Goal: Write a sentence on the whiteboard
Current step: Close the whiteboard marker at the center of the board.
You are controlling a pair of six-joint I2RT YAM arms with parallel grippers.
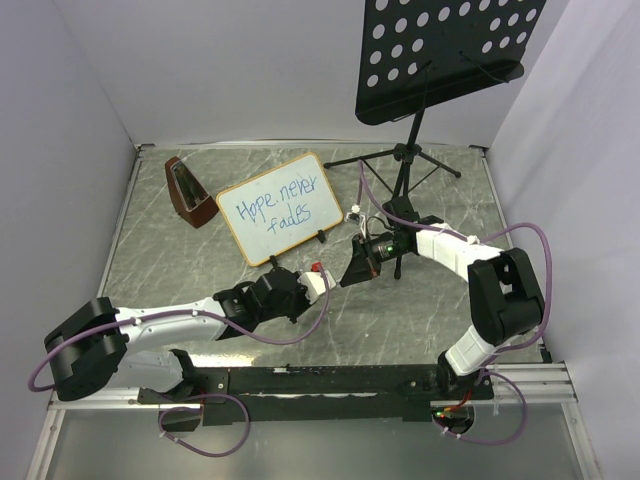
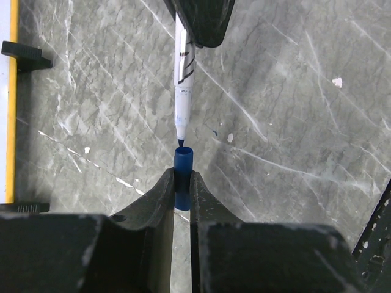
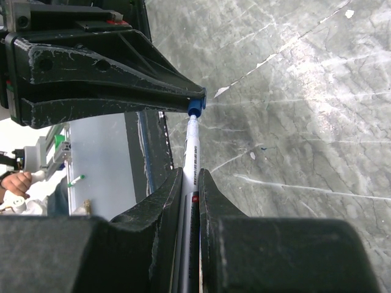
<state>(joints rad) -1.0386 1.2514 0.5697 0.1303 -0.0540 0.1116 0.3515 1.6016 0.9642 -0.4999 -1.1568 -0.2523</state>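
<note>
— Seen from above, where's the whiteboard in relation to the fingers?
— It's propped on the marbled table, beyond both grippers and a little to their left, touching neither. Its long side runs on a slant, rising to the right, and its face is turned toward the arms. The sentence, "Hope never fades", follows that slant in two blue lines.
— And the grippers?
— The left gripper and the right gripper meet tip to tip in front of the board (too small from up there to read either grip).
— What about the left wrist view?
— The jaws are nearly closed, pinching a blue cap with its mouth facing outward. A marker comes straight at it, its tip right at the mouth. The whiteboard's frame edge and a black foot sit at the far left, well off to the side of the fingers.
— And the right wrist?
— The fingers are clamped tight on the marker's barrel. The marker points away from them, tip at the cap, which the other gripper's tips are pinching.
</note>
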